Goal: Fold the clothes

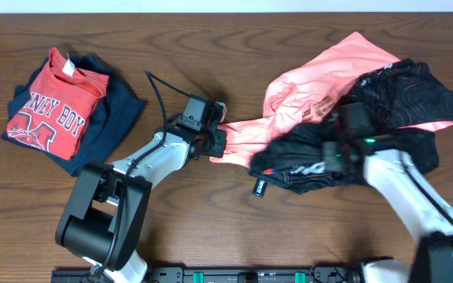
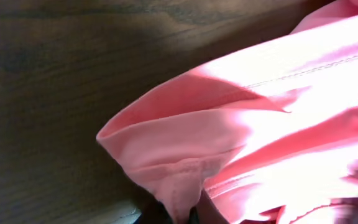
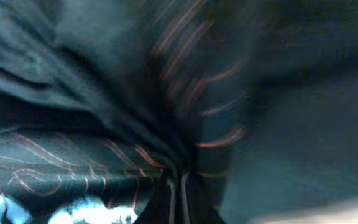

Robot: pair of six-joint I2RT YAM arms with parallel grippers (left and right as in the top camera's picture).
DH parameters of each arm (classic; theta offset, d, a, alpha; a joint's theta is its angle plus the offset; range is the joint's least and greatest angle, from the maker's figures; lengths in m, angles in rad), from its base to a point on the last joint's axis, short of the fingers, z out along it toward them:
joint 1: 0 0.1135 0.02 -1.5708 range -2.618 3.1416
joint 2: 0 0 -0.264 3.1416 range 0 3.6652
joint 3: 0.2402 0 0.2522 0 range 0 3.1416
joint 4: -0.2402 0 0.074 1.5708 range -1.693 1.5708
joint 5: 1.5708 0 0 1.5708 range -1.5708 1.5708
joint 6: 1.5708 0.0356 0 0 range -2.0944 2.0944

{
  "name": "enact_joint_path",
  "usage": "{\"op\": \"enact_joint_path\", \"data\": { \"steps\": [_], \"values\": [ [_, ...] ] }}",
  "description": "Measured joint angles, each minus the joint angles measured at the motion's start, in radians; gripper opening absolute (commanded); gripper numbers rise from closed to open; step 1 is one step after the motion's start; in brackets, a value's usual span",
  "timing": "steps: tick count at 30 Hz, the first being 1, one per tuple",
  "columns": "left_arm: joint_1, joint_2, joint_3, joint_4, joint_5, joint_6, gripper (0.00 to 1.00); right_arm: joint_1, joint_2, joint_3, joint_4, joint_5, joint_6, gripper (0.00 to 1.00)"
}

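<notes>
The salmon-pink T-shirt point(image 1: 321, 75) lies crumpled on the right half of the table, one end stretched left. My left gripper point(image 1: 217, 141) is shut on that stretched end; in the left wrist view the pink fabric point(image 2: 247, 143) bunches down between the fingers point(image 2: 182, 214). A black garment with thin orange lines and white print point(image 1: 399, 102) lies over the pink shirt's right side. My right gripper point(image 1: 338, 149) is shut on this black garment; in the right wrist view dark cloth point(image 3: 135, 124) gathers into the fingers point(image 3: 178, 199).
A red shirt with white "BOY" lettering point(image 1: 53, 102) lies folded on a dark navy garment point(image 1: 112, 118) at the far left. A small black tag point(image 1: 260, 187) hangs from the black garment. Bare wooden table point(image 1: 211, 228) lies in front.
</notes>
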Motion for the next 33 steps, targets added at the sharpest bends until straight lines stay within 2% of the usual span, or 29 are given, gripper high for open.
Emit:
{"op": "enact_joint_path", "data": {
  "steps": [5, 8, 9, 11, 15, 17, 21, 24, 29, 33],
  "values": [
    [0.033, 0.000, 0.002, -0.064, -0.005, -0.019, 0.06, -0.242, -0.156, 0.118, -0.189, 0.251, 0.100, 0.02],
    [0.088, -0.001, 0.006, -0.122, -0.019, -0.038, 0.06, -0.475, -0.225, 0.166, -0.251, 0.364, 0.192, 0.13],
    [0.116, -0.001, 0.010, -0.138, -0.018, -0.046, 0.06, -0.566, -0.241, 0.172, -0.253, 0.374, 0.208, 0.16],
    [0.177, -0.006, 0.012, -0.166, -0.020, -0.053, 0.06, -0.716, -0.256, 0.174, -0.253, 0.386, 0.239, 0.17],
    [0.276, -0.026, 0.012, -0.212, -0.044, -0.056, 0.06, -0.909, -0.257, 0.174, -0.236, 0.304, 0.262, 0.24],
    [0.311, -0.045, 0.011, -0.238, -0.053, -0.058, 0.06, -0.968, -0.257, 0.174, -0.190, 0.186, 0.227, 0.26],
    [0.332, -0.102, 0.011, -0.299, -0.061, -0.082, 0.06, -0.967, -0.256, 0.174, -0.103, -0.169, 0.066, 0.25],
    [0.328, -0.133, 0.011, -0.360, -0.061, -0.095, 0.06, -0.902, -0.256, 0.174, -0.122, -0.368, -0.047, 0.25],
    [0.327, -0.139, 0.011, -0.454, -0.061, -0.116, 0.06, -0.695, -0.230, 0.174, -0.177, -0.509, -0.177, 0.15],
    [0.327, -0.139, 0.011, -0.463, -0.061, -0.125, 0.06, -0.551, -0.147, 0.174, -0.179, -0.497, -0.215, 0.09]
  ]
}}
